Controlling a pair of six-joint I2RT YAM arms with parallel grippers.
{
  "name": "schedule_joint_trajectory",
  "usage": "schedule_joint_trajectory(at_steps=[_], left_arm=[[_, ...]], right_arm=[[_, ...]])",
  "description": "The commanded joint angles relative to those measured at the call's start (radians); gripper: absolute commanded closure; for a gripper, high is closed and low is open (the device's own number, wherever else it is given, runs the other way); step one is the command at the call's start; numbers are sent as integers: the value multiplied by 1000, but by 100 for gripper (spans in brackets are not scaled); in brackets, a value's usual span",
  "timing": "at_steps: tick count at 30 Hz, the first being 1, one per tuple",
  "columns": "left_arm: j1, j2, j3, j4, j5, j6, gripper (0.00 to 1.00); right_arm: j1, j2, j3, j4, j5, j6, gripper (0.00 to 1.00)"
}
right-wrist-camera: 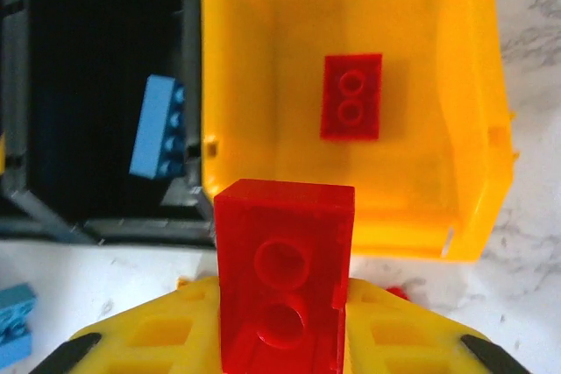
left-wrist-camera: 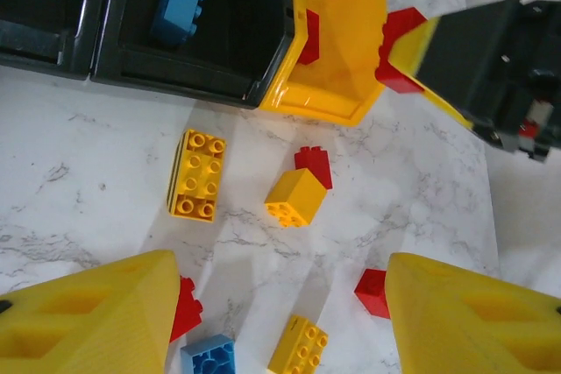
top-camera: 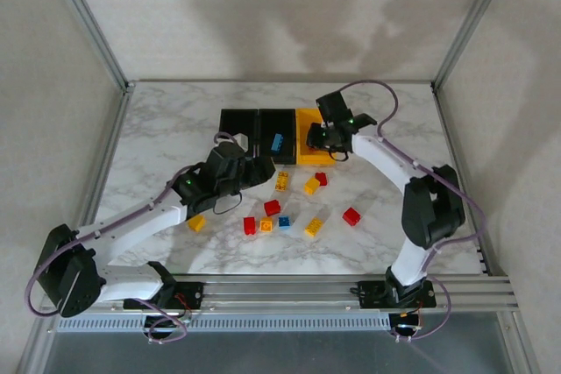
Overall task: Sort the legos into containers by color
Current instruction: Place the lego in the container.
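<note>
Sorting is barely under way. The yellow bin [right-wrist-camera: 237,85] holds one red brick [right-wrist-camera: 351,96]. The middle black bin [top-camera: 287,124], joined to the yellow bin's left side, holds one blue brick [right-wrist-camera: 158,129]. The right claw [right-wrist-camera: 280,339] is clenched on a second red brick [right-wrist-camera: 282,278], poised above the yellow bin's near rim (not yet let go, as I read it). The left claw [left-wrist-camera: 280,313] hangs with its fingers apart and nothing between them, over the table [top-camera: 175,129] just in front of the middle black bin.

About ten loose bricks [top-camera: 273,208] lie scattered in front of the yellow bin: red, yellow-orange and one blue. Most of the job therefore remains, and I see no yellow-orange brick in any bin.

The end black bin [top-camera: 238,122], farthest from the yellow bin, looks empty. From above, the right claw covers part of the yellow bin. The left arm covers some table in front of the black bins (a brick or two could hide there).
</note>
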Motion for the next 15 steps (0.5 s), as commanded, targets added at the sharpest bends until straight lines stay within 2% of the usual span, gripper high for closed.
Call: schedule_joint_trajectory(at_steps=[1,15], left_arm=[[-5,24,31,9,18,-7,36],[-3,16,8,-1,-2,-10,37]], right_arm=[[-30,77,82,-33,-28,-56,72],[-74,358,357,-83,-62,-90,71]])
